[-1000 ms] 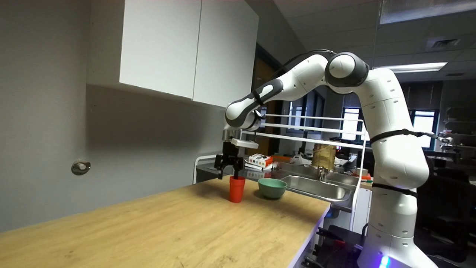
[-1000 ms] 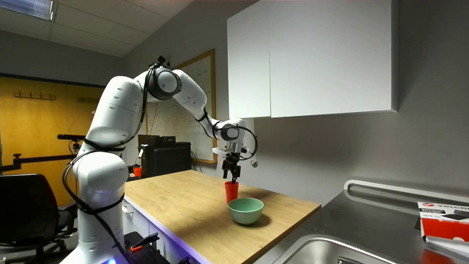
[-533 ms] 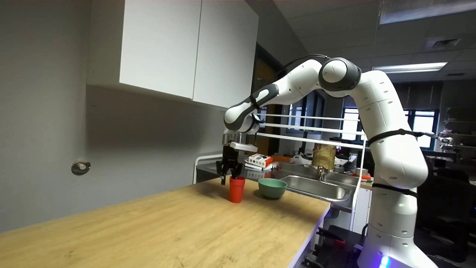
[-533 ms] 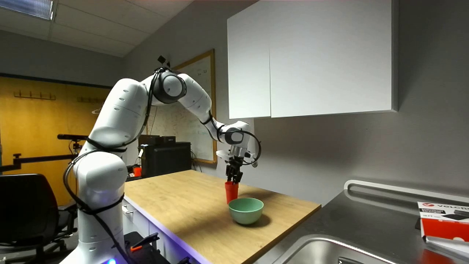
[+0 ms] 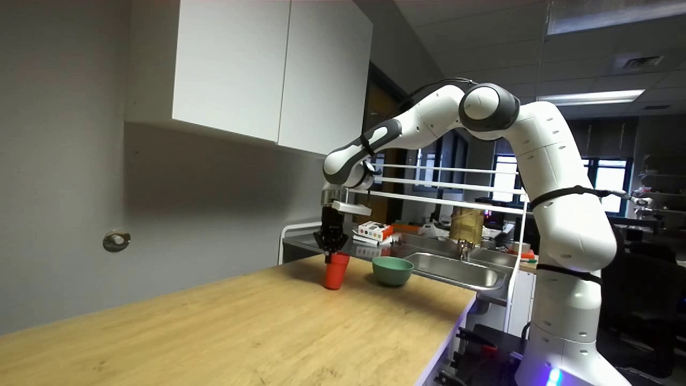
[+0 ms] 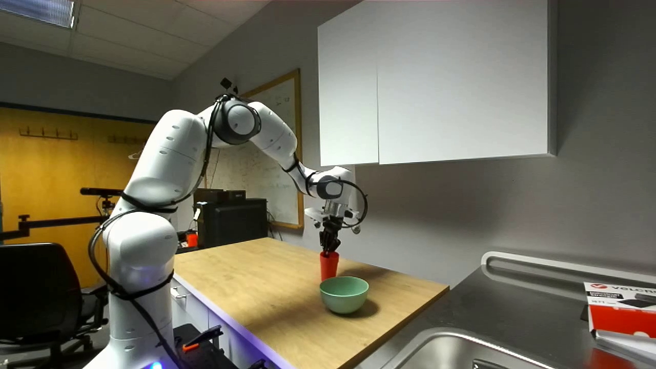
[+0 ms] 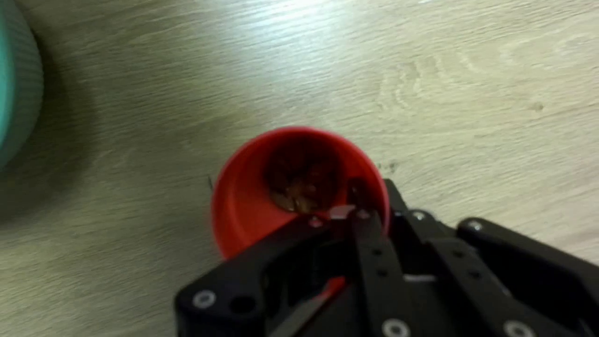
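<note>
The black 2-finger gripper (image 7: 378,194) pinches the wall of the red tapered plastic-looking cup (image 5: 336,272), 1 finger inside and 1 outside; the cup leans slightly over the pale wooden tabletop (image 5: 241,321), near the round green bowl (image 6: 344,302). The grasp appears complete; lifting is not evidently done, as base contact cannot be confirmed; small brown pieces (image 7: 299,189) lie inside the cup.

downward wrist view, close above cup (image 7: 249,199)
</note>
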